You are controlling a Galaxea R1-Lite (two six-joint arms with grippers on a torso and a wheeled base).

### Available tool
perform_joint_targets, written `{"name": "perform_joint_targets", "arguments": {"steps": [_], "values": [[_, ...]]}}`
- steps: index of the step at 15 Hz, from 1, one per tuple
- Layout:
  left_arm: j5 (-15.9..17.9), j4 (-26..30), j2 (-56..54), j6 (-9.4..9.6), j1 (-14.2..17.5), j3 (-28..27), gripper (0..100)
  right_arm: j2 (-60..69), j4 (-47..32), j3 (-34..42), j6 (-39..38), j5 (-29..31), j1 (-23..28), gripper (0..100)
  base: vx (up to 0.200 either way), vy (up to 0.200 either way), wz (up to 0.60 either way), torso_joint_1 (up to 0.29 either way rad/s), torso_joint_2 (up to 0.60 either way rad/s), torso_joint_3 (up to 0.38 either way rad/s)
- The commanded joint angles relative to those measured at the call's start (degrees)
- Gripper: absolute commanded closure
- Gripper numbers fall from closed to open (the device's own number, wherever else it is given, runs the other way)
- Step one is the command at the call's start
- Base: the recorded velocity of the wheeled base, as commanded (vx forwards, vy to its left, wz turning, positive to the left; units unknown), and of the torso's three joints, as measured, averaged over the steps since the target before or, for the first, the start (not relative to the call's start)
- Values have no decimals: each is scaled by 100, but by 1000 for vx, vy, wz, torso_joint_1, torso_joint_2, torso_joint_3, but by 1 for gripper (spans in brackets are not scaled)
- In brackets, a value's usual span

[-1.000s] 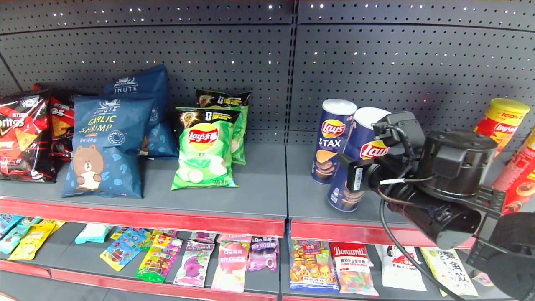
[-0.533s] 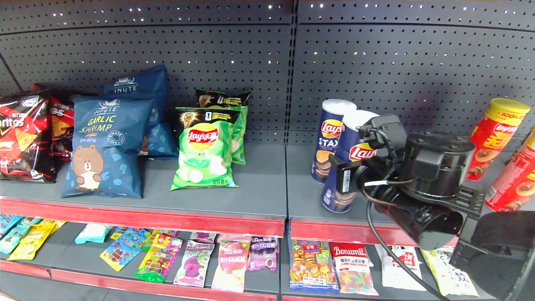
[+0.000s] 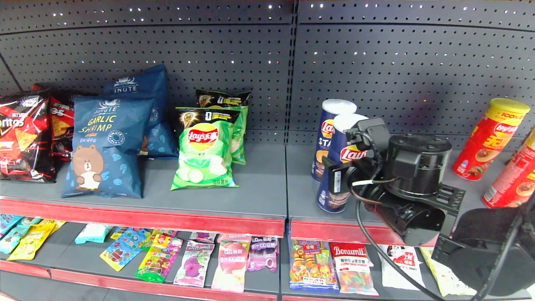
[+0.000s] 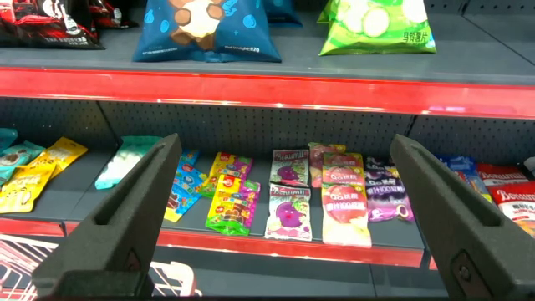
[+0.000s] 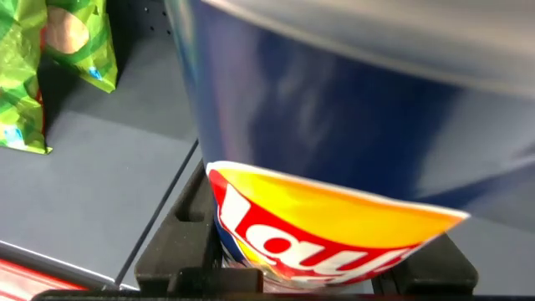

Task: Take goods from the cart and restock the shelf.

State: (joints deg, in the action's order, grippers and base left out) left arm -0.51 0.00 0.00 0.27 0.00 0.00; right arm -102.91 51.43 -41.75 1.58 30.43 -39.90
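Note:
A dark blue chip can with a white lid [image 3: 329,197] leans over the front of the upper shelf [image 3: 259,188], and my right gripper [image 5: 305,280] is shut on it. In the right wrist view its blue wall and yellow-red label [image 5: 334,150] loom close between the dark fingers [image 5: 180,251]. A second, matching blue can [image 3: 330,121] stands upright just behind it, partly covered. My left gripper [image 4: 288,226] hangs open and holds nothing, facing the lower shelf's candy packets [image 4: 288,205].
Two red chip cans [image 3: 487,138] [image 3: 512,177] lean at the shelf's far right. Green chip bags [image 3: 205,148] and blue shrimp-snack bags [image 3: 108,146] fill the left half, with bare shelf between them and the cans. Flat candy packets [image 3: 234,263] line the lower shelf.
My right arm has carried the blue can leftward, so it now overlaps the can behind it. The red can at the far right has come into full view.

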Motion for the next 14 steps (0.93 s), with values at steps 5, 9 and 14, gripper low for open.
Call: {"name": "perform_joint_targets", "arguments": {"steps": [5, 9, 14], "values": [[-2, 0, 0, 0, 0, 0, 0, -168, -2, 0, 79, -2, -18, 100, 0, 0, 0, 0, 0, 0], [-2, 0, 0, 0, 0, 0, 0, -185, -2, -26, 202, -11, -18, 100, 0, 0, 0, 0, 0, 0], [-2, 0, 0, 0, 0, 0, 0, -220, -2, -17, 237, -11, -18, 100, 0, 0, 0, 0, 0, 0]]}}
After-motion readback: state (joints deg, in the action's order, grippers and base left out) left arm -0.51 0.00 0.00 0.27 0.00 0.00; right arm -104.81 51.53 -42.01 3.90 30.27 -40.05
